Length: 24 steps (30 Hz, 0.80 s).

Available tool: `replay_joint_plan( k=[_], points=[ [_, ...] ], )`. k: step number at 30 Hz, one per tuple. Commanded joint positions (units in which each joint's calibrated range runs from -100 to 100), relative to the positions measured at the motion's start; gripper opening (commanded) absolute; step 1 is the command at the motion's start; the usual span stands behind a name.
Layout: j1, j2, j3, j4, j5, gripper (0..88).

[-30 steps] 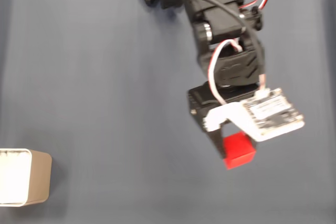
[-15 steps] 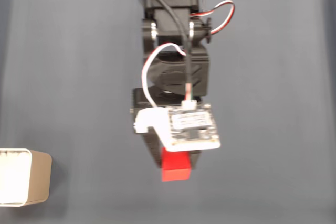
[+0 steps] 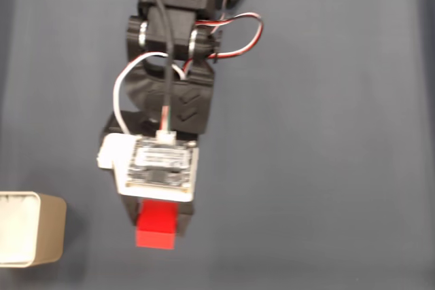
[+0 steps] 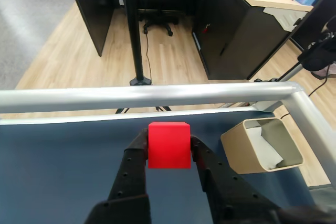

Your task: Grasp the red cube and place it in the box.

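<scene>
A dark blue-grey table surface point(image 3: 326, 134) spreads across the fixed view, plain and matte. In the wrist view a silver metal rail point(image 4: 157, 97) runs along the table's far edge and bends down at the right. Beyond the rail lies a light wood floor point(image 4: 79, 56), with a black office chair base point(image 4: 157, 24) farther off. To the right of the chair base stands a dark desk point(image 4: 236, 30) — its top pale wood.

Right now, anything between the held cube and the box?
Nothing. In the fixed view, only bare blue-grey table separates the red cube from the box; the wrist view shows the same bare gap.
</scene>
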Motion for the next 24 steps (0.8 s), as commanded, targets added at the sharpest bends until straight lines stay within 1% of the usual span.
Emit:
replay_joint_plan(
  k=[1,24],
  points=[
    [2.30,0.39,-4.68,0.04,-0.24,3.2],
    [11.46,15.38,-20.28,-0.29,-0.63,3.2]
  ],
)
